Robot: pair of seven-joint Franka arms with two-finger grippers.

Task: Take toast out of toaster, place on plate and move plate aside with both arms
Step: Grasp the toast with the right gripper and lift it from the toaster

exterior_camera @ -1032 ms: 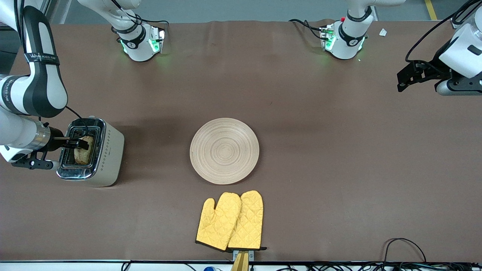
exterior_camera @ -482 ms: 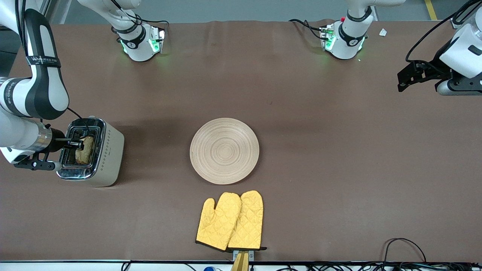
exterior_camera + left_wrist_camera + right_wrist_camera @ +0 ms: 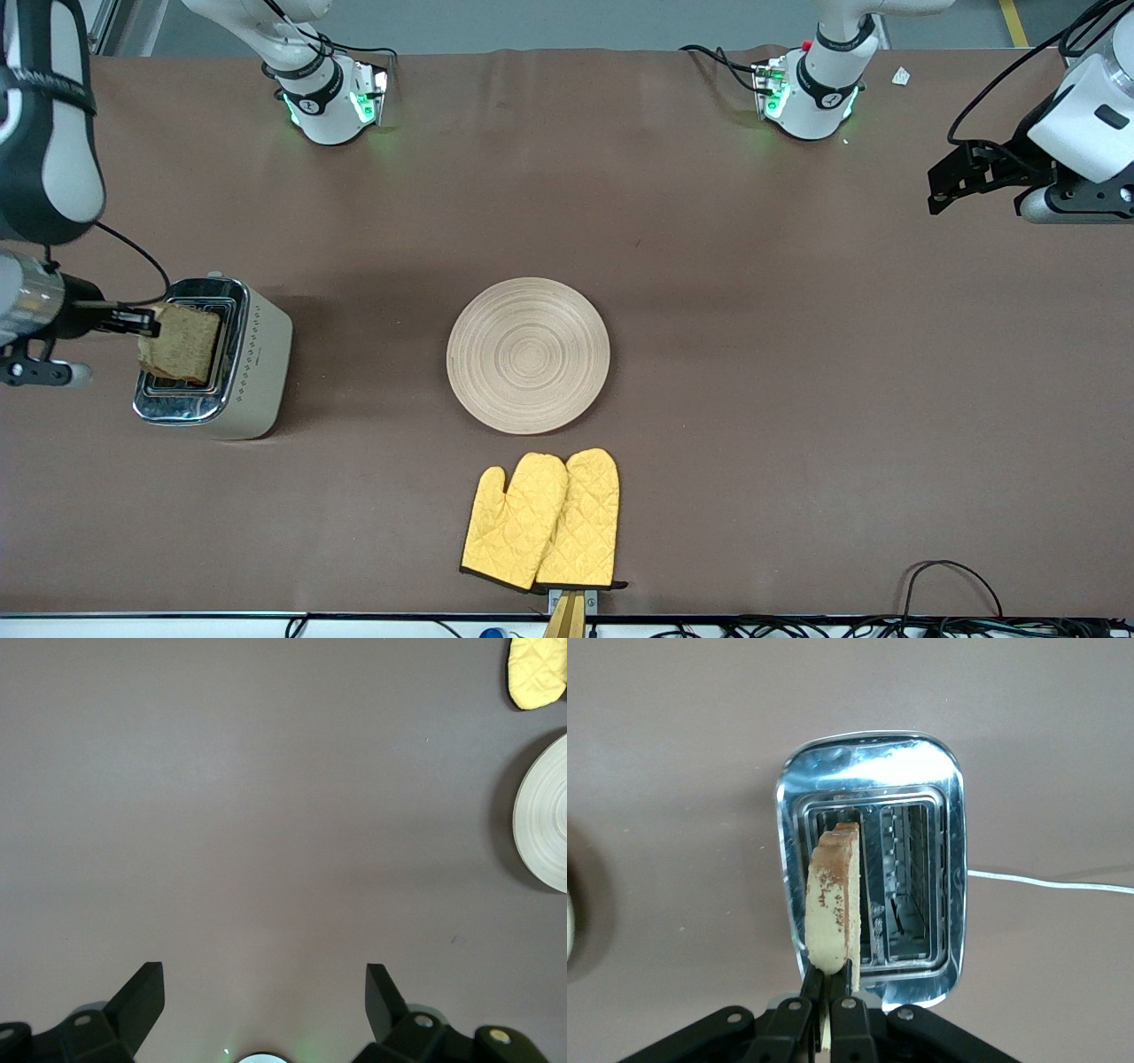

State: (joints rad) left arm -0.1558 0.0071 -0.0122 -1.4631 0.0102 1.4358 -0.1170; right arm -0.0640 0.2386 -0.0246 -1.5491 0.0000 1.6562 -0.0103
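Note:
My right gripper (image 3: 146, 323) is shut on the toast (image 3: 182, 344), a brown slice held by one edge over the silver toaster (image 3: 226, 403) at the right arm's end of the table. In the right wrist view the toast (image 3: 833, 904) stands edge-on above the toaster's slots (image 3: 908, 877), pinched in the right gripper (image 3: 835, 988). The round beige plate (image 3: 528, 354) lies at the table's middle; its rim also shows in the left wrist view (image 3: 542, 828). My left gripper (image 3: 941, 188) hangs open and empty over the left arm's end of the table, with bare table between its fingertips (image 3: 264, 979).
Two yellow quilted oven mitts (image 3: 542, 521) lie nearer to the front camera than the plate; one tip shows in the left wrist view (image 3: 537, 672). A white cable (image 3: 1050, 883) runs from the toaster. Both arm bases (image 3: 332, 97) stand along the table's back edge.
My right gripper has lifted the toast up out of the toaster slot; it now hangs above the toaster. The left arm has barely shifted.

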